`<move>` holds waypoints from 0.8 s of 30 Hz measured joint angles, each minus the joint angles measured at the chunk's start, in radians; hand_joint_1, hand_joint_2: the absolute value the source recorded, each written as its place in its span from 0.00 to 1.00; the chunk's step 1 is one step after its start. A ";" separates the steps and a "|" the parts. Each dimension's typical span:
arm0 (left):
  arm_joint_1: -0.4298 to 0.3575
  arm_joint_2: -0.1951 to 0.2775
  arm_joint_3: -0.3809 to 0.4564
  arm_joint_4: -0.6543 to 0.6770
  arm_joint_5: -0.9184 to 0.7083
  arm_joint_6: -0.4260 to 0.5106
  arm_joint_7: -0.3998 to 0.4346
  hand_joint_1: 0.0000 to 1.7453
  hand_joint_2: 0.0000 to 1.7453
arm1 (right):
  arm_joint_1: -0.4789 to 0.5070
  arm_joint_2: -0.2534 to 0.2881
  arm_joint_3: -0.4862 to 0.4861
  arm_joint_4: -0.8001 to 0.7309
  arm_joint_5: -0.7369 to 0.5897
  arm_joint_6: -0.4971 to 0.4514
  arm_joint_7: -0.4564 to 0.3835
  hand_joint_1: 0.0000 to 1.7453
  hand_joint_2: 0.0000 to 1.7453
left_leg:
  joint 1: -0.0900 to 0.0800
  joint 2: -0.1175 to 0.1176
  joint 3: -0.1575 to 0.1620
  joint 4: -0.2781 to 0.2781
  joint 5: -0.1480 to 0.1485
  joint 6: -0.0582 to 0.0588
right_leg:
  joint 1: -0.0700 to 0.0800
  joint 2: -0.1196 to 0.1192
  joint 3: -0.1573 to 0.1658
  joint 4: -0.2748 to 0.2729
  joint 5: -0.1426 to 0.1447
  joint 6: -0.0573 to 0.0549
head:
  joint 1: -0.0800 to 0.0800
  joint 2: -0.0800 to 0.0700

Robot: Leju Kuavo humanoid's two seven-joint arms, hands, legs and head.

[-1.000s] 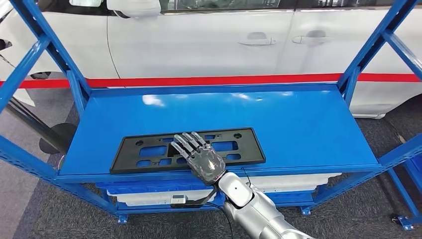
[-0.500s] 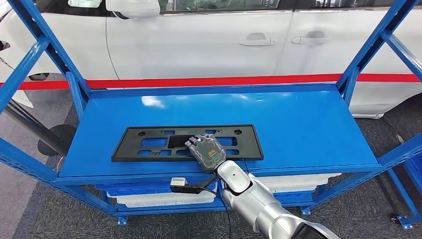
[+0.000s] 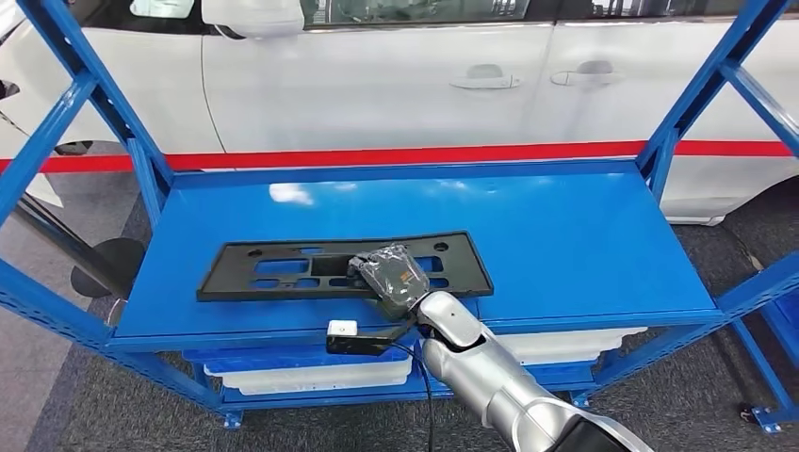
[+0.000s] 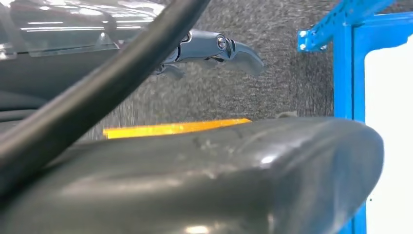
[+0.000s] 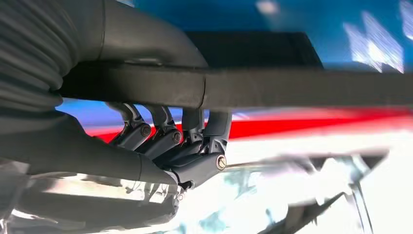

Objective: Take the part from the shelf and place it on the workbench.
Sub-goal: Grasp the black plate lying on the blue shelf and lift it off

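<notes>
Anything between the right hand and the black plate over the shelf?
No. The right hand already grips the black plate at its near edge, fingers curled over the bar, over the blue shelf. Nothing lies on that shelf.

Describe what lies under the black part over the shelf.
The black part is being lifted off the blue shelf, blue visible through its cutouts. The right hand grips its near edge, hiding that stretch. White bins sit on the lower level.
</notes>
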 joint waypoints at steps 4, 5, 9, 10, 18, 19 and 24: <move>0.008 -0.010 0.029 0.000 0.006 0.024 -0.008 0.00 0.00 | 0.082 -0.004 -0.014 -0.300 -0.624 0.254 -0.131 1.00 1.00 | 0.004 0.008 -0.004 0.065 -0.057 -0.020 | -0.009 0.007 0.030 -0.034 0.012 -0.016 | 0.000 0.000; 0.008 -0.011 0.035 0.000 0.005 0.029 -0.010 0.00 0.00 | 0.113 -0.008 -0.014 -0.375 -0.741 0.300 -0.135 1.00 1.00 | 0.004 0.006 -0.029 0.121 -0.092 -0.023 | -0.010 0.004 0.031 -0.036 0.013 -0.018 | 0.000 0.000; 0.015 -0.013 0.055 0.000 0.002 0.043 -0.010 0.00 0.00 | 0.242 -0.046 -0.013 -0.598 -0.945 0.371 -0.126 1.00 1.00 | 0.006 0.006 -0.091 0.241 -0.130 -0.033 | -0.011 -0.007 0.009 -0.021 0.012 -0.016 | 0.000 0.000; 0.018 -0.013 0.059 0.000 0.003 0.045 -0.010 0.00 0.00 | 0.259 -0.056 -0.015 -0.640 -0.976 0.381 -0.127 1.00 1.00 | 0.008 0.006 -0.065 0.189 -0.095 -0.034 | -0.013 -0.006 0.003 -0.013 0.009 -0.013 | 0.000 0.000; 0.021 -0.020 0.106 0.000 0.039 0.057 -0.011 0.00 0.00 | 0.334 -0.104 -0.036 -0.845 -1.146 0.412 -0.113 1.00 1.00 | 0.002 0.003 0.017 0.005 -0.024 0.009 | -0.014 -0.003 -0.023 0.031 -0.014 0.025 | 0.000 0.000; 0.021 -0.022 0.113 0.000 0.042 0.063 -0.005 0.00 0.00 | 0.345 -0.108 -0.039 -0.856 -1.153 0.400 -0.107 1.00 1.00 | 0.004 0.003 0.017 0.002 -0.021 0.015 | -0.016 -0.003 -0.037 0.064 -0.035 0.030 | 0.000 0.000; 0.021 -0.028 0.137 0.000 0.044 0.074 0.007 0.00 0.00 | 0.385 -0.129 -0.044 -0.869 -1.154 0.352 -0.101 1.00 1.00 | 0.003 0.003 0.016 0.002 -0.019 0.024 | -0.022 -0.003 -0.151 0.286 -0.117 0.041 | 0.000 0.000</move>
